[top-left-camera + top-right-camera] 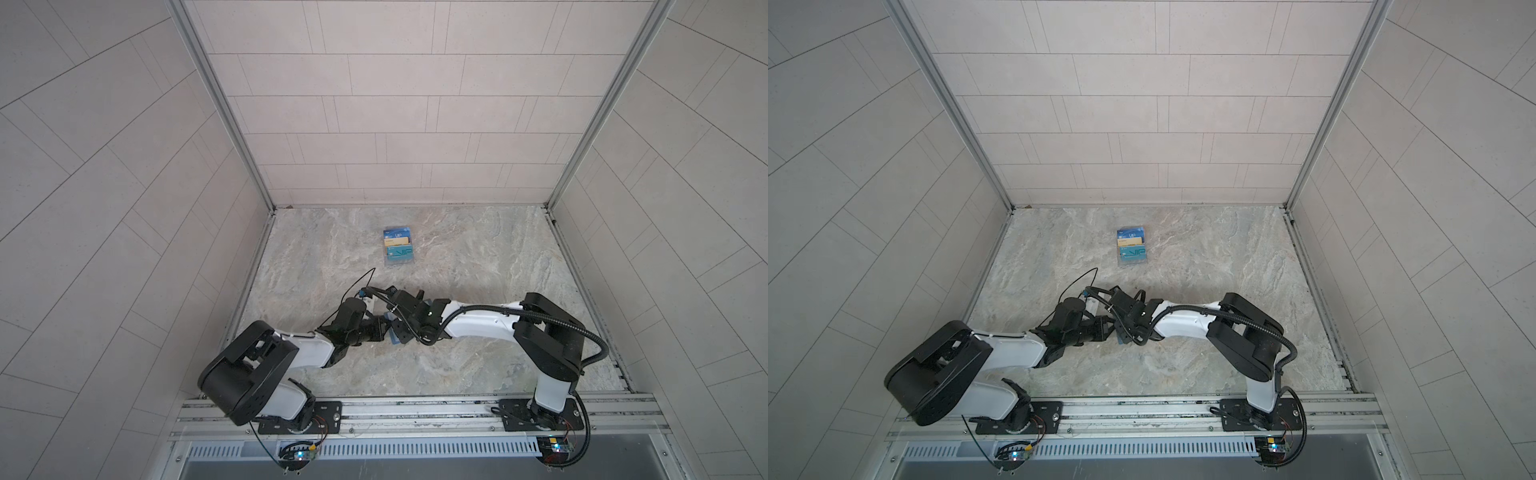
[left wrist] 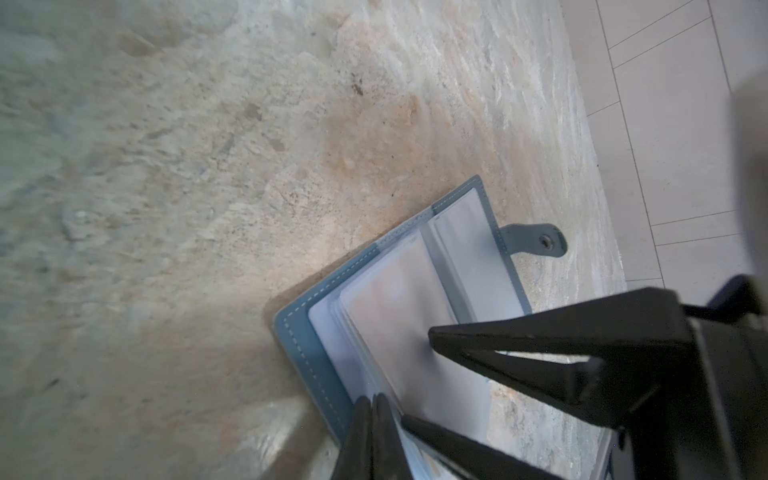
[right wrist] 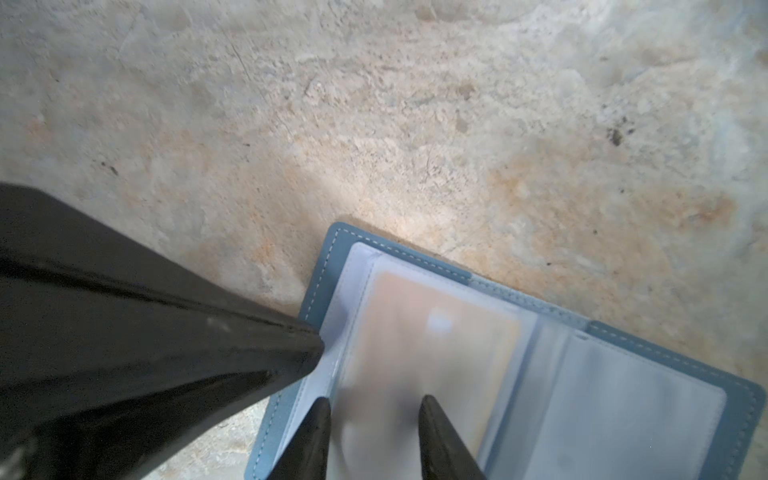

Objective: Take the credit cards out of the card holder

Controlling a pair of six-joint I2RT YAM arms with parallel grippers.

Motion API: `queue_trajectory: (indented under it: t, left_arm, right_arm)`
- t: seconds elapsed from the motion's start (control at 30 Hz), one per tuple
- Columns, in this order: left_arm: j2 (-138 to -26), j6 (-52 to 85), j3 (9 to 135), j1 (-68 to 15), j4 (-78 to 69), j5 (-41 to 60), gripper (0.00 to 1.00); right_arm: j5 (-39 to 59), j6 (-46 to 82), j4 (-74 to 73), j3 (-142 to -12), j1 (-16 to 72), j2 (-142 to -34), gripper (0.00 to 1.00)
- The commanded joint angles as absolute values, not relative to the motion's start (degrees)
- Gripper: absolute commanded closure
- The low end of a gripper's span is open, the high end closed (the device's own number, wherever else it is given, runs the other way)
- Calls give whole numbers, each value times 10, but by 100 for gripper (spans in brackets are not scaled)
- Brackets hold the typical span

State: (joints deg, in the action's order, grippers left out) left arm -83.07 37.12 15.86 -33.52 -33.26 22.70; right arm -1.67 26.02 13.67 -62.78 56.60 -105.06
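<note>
The teal-blue card holder lies open on the stone table, its snap tab sticking out to one side. A gold-yellow credit card sits inside a clear sleeve on the open page. My right gripper hovers over that sleeve, open, one finger near one long edge of the card and the other over its middle. My left gripper is shut, and its tips press on the pale-blue inner edge of the card holder. In both top views the two grippers meet over the card holder, which they mostly hide.
A clear tiered stand with several cards stands further back on the table. Tiled walls close in the table at the back and on both sides. The two arms nearly touch at the wrists.
</note>
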Motion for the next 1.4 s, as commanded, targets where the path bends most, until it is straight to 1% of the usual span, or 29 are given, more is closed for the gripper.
queue_trajectory:
  t: [0.0, 0.23, 0.37, 0.57, 0.87, 1.1, 1.37]
  left_arm:
    - [-850, 370, 158, -338, -362, 227, 98]
    - [-881, 380, 151, -338, -394, 226, 98]
    - [-883, 377, 152, -338, -391, 223, 98]
    - [-895, 375, 155, -339, -388, 222, 98]
    - [-907, 375, 157, -338, -391, 223, 97]
    - [-915, 374, 162, -338, -391, 226, 97]
    - [-921, 373, 165, -338, -393, 228, 97]
  right_arm:
    - [-31, 271, 152, -620, 566, -1055, 65]
    - [-41, 272, 157, -619, 566, -1048, 69]
    - [-73, 268, 173, -620, 566, -1038, 70]
    - [-108, 258, 196, -623, 566, -1027, 70]
    - [-129, 253, 206, -624, 566, -1023, 70]
    - [-176, 244, 237, -639, 565, -1029, 70]
    - [-205, 241, 258, -641, 552, -1024, 70]
